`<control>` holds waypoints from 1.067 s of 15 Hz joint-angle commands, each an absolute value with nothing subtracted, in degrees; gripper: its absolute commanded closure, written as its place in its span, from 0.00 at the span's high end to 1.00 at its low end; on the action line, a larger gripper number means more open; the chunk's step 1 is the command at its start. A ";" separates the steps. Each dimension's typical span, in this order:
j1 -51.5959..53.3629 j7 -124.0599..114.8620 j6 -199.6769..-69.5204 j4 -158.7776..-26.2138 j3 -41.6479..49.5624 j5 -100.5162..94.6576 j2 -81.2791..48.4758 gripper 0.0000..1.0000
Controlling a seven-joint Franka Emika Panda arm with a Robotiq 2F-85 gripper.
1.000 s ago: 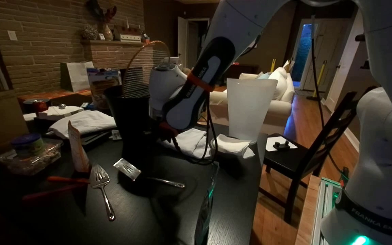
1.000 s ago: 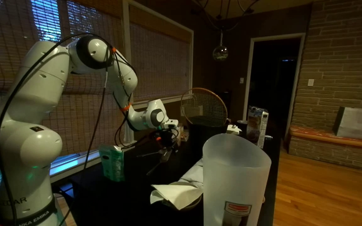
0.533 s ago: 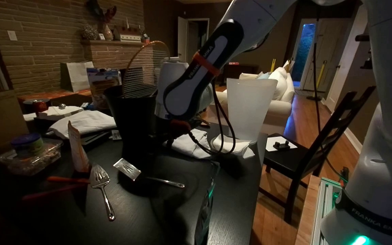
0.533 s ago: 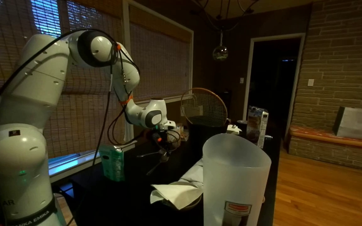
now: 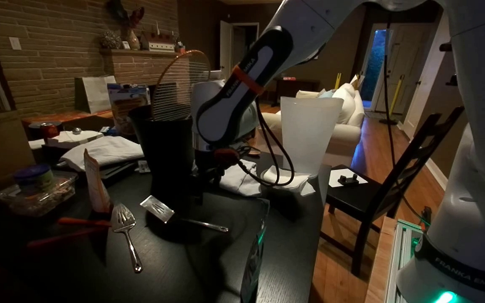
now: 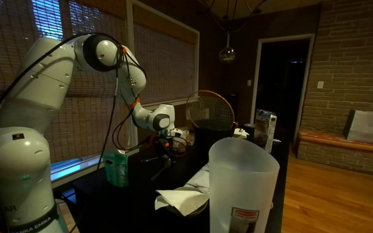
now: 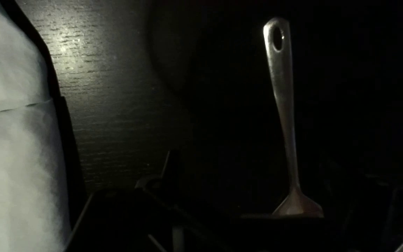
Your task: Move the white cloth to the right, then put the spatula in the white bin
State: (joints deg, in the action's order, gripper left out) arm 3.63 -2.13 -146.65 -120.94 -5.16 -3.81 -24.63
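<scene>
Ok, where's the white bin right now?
In an exterior view, the white bin stands right of centre, left of the black chair and in front of the sofa, with the rumpled napkin just in front of its base.

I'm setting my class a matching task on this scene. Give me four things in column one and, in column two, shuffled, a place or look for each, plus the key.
Column one
1. Racket
2. Round tub
3. Rectangular-bladed spatula
4. White bin

Column two
A. On top of a clear plastic box
B. Translucent, bearing a label with a red patch
C. Poking up out of a black bin
D. Slotted, silvery metal

Right pairs: 1-C, 2-A, 3-D, 4-B.
</scene>
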 commanded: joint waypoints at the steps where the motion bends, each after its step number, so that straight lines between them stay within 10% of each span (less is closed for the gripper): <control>1: 7.80 -7.52 -147.69 -116.39 -1.99 -5.99 -29.35 1.00; 16: 10.05 -3.67 -151.23 -110.24 -2.55 -5.80 -36.78 0.96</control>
